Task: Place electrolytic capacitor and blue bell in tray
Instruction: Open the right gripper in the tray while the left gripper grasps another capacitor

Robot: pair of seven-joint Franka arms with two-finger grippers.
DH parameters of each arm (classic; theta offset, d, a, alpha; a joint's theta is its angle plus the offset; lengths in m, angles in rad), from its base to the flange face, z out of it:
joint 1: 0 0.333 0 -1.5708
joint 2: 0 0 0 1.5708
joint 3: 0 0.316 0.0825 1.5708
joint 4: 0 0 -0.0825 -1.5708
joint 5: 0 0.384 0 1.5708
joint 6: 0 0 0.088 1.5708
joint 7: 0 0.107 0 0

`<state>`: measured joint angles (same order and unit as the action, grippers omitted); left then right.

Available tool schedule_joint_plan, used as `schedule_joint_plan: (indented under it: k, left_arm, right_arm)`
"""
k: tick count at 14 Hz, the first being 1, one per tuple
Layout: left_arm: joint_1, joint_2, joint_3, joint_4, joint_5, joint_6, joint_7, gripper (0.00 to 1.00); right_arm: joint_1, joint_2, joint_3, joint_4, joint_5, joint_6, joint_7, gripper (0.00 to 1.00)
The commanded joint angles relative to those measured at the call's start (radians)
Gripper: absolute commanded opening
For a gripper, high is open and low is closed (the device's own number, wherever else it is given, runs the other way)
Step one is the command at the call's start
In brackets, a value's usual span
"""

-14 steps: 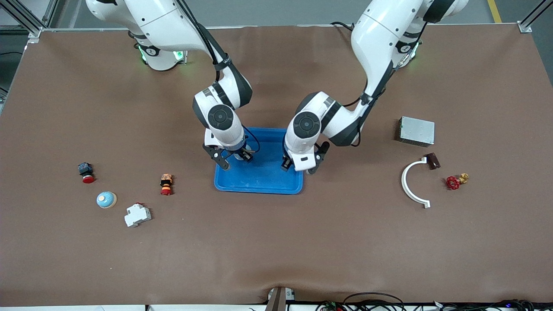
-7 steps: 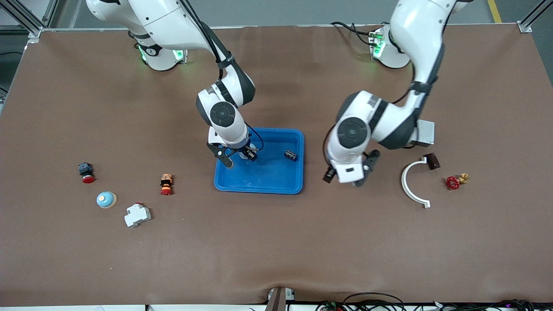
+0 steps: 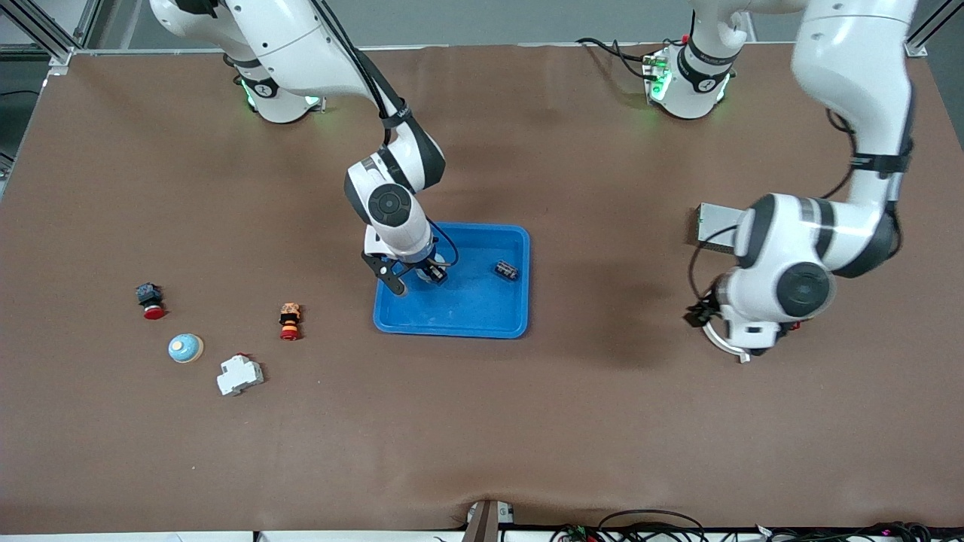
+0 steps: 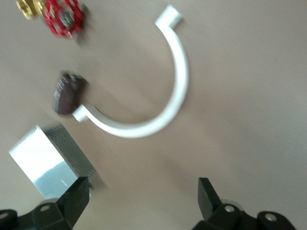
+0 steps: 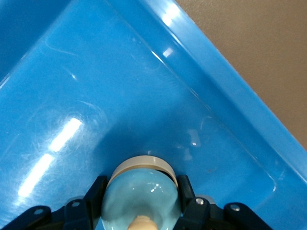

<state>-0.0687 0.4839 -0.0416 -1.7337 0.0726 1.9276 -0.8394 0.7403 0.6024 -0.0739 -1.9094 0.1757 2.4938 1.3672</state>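
Note:
The blue tray [image 3: 452, 312] lies mid-table. A small dark electrolytic capacitor [image 3: 506, 269] rests in it, at the side toward the left arm's end. My right gripper [image 3: 418, 277] reaches down into the tray's other side. In the right wrist view the right gripper [image 5: 141, 184] is shut on a light blue bell [image 5: 141, 196] with a cream base and knob, low over the tray floor [image 5: 120, 96]. My left gripper [image 3: 734, 331] hangs open and empty over the white curved piece [image 4: 177, 91]. The left gripper [image 4: 144, 187] has only bare table between its fingers.
A second light blue bell [image 3: 185, 348] sits toward the right arm's end, with a red push button [image 3: 151, 299], an orange-red button [image 3: 289, 320] and a white breaker [image 3: 239, 374]. A grey metal box [image 4: 48, 158], a brown part [image 4: 67, 93] and a red valve [image 4: 62, 19] lie around the curved piece.
The left arm swung from the tray out toward its own end of the table, leaving the capacitor in the tray. The right gripper with the bell barely moved.

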Motion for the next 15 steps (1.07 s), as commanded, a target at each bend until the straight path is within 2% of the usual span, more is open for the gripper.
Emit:
schedule_joint_plan:
  k: [1, 5, 8, 11, 15]
  left_arm:
    - [0.105, -0.013, -0.014, -0.032, 0.07, 0.027, 0.168, 1.0]
    - [0.181, 0.019, -0.014, -0.069, 0.149, 0.086, 0.25, 1.0]
    - [0.214, 0.018, -0.015, -0.125, 0.191, 0.131, 0.25, 0.96]
    - [0.224, 0.031, -0.018, -0.142, 0.184, 0.143, 0.25, 0.94]
    - [0.227, 0.059, -0.021, -0.182, 0.165, 0.217, 0.249, 0.9]
  right_arm:
    - [0.004, 0.022, -0.009, 0.007, 0.019, 0.005, 0.001, 0.99]
    - [0.014, 0.016, -0.01, 0.027, -0.004, -0.01, -0.067, 1.0]
    - [-0.013, -0.035, -0.02, 0.068, -0.005, -0.151, -0.23, 1.0]
    - [-0.139, -0.128, -0.02, 0.102, -0.009, -0.329, -0.492, 1.0]
    - [-0.375, -0.239, -0.021, 0.07, -0.039, -0.372, -0.911, 1.0]
